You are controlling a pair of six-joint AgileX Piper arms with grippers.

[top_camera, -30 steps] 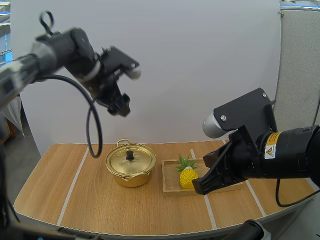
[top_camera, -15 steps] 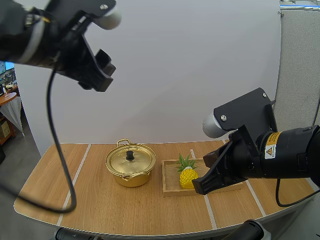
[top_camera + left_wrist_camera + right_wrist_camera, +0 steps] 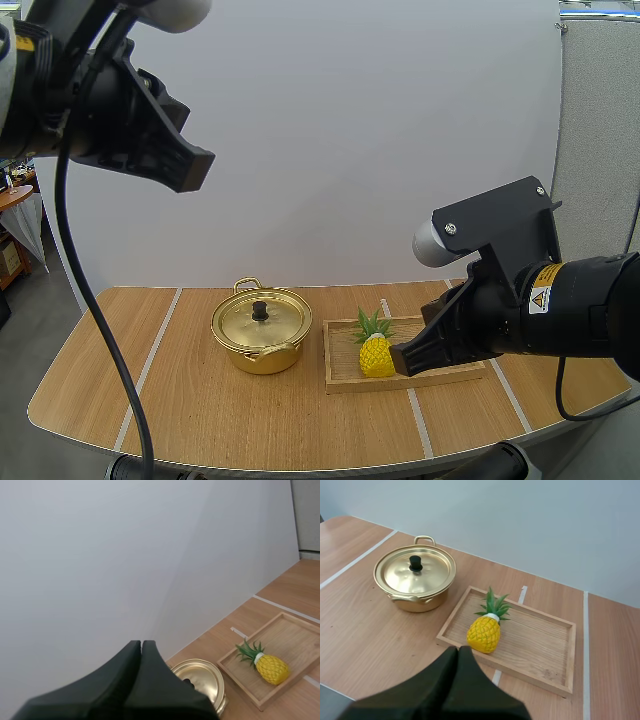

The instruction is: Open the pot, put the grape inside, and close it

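Your right gripper (image 3: 458,649) hangs closed and empty before the tray (image 3: 535,640) holding the pineapple (image 3: 484,632), so open your left gripper (image 3: 142,642), also closed empty high above, and lower it squarely onto the knob (image 3: 415,563) of the lid (image 3: 434,571) on the pot (image 3: 418,603).

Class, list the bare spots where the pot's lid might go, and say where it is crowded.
Free: the table left of the pot; the strip in front of pot and tray; the tray's half away from the pot. Crowded: the pot-tray gap, and the pineapple, with the right gripper near it.
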